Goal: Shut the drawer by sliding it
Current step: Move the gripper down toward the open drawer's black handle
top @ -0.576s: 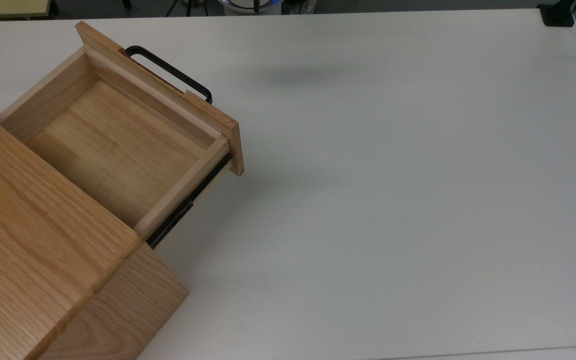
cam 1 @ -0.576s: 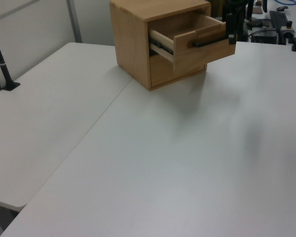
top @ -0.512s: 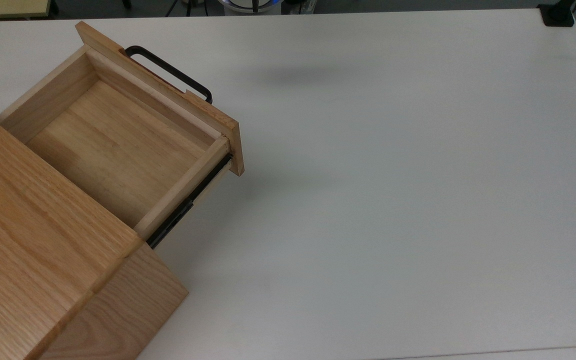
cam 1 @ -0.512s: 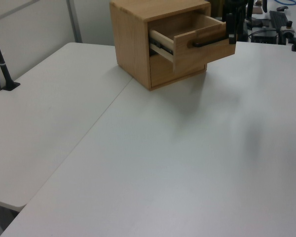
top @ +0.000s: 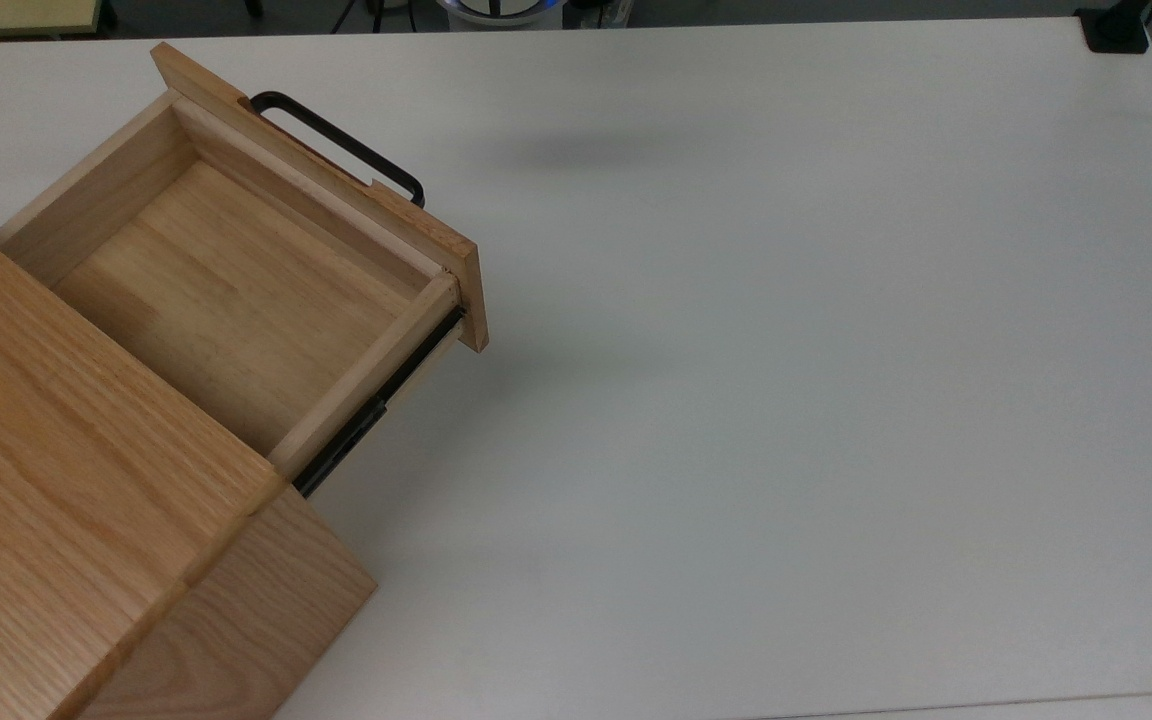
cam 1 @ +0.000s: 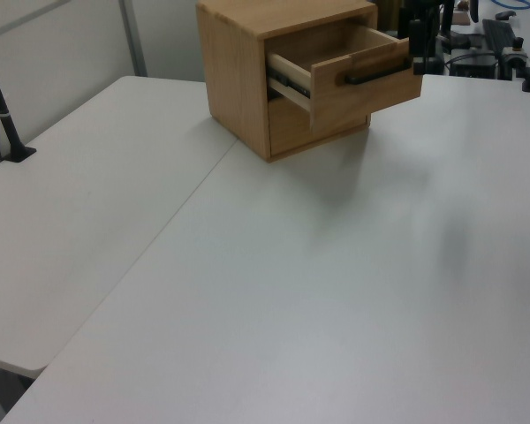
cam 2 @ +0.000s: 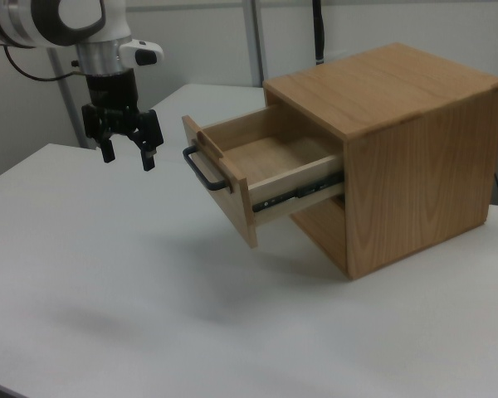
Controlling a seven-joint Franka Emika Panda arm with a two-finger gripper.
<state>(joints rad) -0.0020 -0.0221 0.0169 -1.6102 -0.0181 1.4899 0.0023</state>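
Gripper [cam 2: 125, 156] positioned above table [cam 2: 108, 265], fingers spread, nothing grasped.
Drawer [cam 2: 257, 170] is extended from cabinet [cam 2: 398, 141]; handle [cam 2: 201, 172] is untouched.

You will find no text, label, brand, number or sign that can be read anywhere in these views. The wooden faces of the drawer [top: 236, 290] and the cabinet [cam 2: 415, 166] carry bare grain, and the white table [top: 786, 400] is unmarked.
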